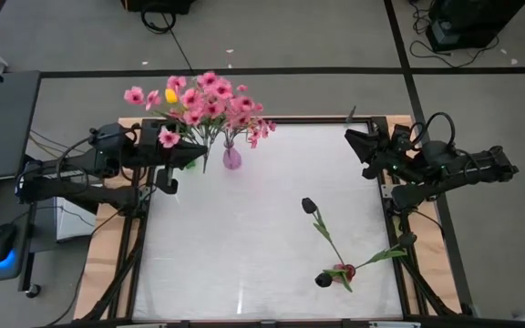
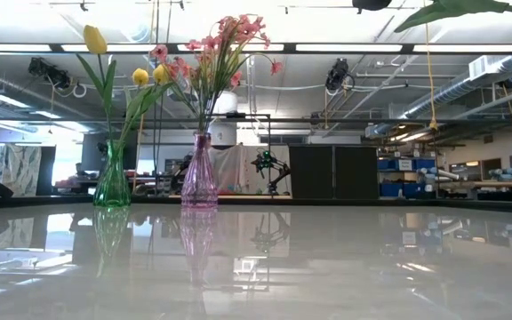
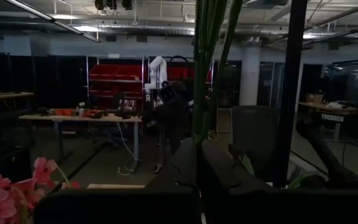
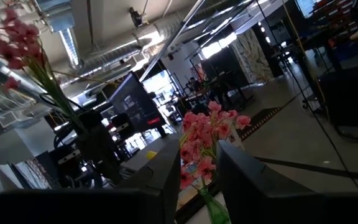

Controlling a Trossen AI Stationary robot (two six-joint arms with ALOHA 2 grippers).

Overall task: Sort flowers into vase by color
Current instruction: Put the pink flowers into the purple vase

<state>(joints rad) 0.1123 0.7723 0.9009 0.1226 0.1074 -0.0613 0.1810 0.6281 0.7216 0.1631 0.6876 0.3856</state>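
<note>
left claw [image 3: 197,154]: my fingers are pressed together, parked at the table's far left edge, high above the green vase [image 2: 112,182]
left claw contact: green stems [image 3: 207,68] rise right ahead of my fingertips; can't tell if I'm touching them or pinching one
right claw [image 4: 199,163]: fingers spread with a clear gap, hanging over the far right corner of the table [image 1: 244,264], pointed at the vases
pink flowers [image 1: 210,102]: full spray standing upright in the pink vase [image 2: 199,178], at the far edge, left of centre
yellow tulips [image 2: 95,39]: three heads in the low view, one tall and two lower, all upright in the green vase, which stands just left of the pink one
green and pink vases: near each other, not touching; blossoms overlap from above
dark tulip 1 [image 1: 309,206]: standing in a small red vase, right of centre, head toward the other vases, stem running to the near right
dark tulip 2 [image 1: 324,280]: standing in the same red vase at the near right, stem and leaf reaching toward the right edge; its stem crosses the first one's at the red vase
dark tulips vs claws: well apart from both
</note>
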